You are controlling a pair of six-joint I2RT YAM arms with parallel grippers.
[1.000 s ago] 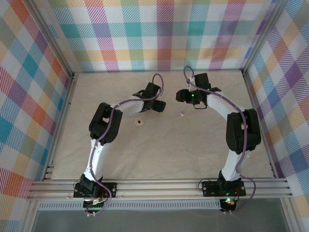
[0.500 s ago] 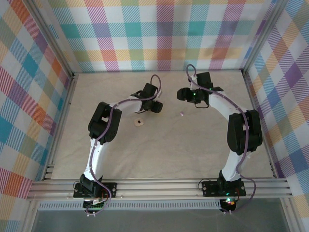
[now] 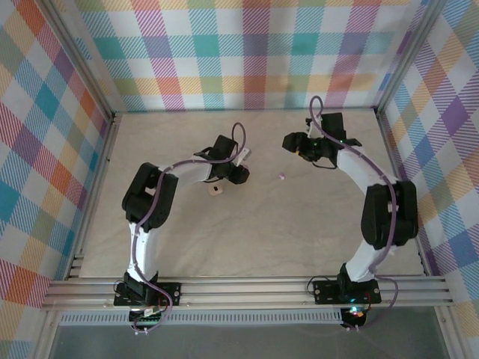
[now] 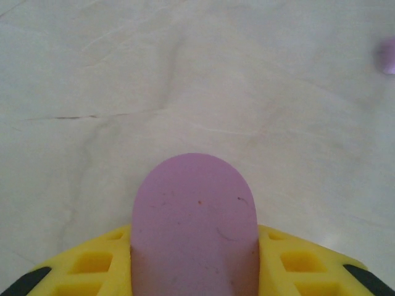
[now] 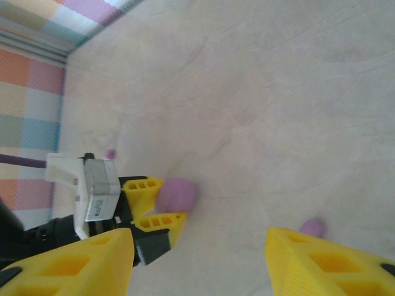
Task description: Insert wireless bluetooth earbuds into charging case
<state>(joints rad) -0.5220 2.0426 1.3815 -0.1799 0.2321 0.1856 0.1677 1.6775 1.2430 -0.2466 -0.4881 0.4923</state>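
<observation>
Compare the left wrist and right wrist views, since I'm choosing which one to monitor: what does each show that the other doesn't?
Left wrist, not right wrist: a close-up of the purple case, with fine marks on its face. Right wrist, not left wrist: the right gripper open with nothing between its fingers, the plaid wall, and the left gripper seen from outside. Both: the case clamped between yellow fingers, and a purple bud lying on the table.
</observation>
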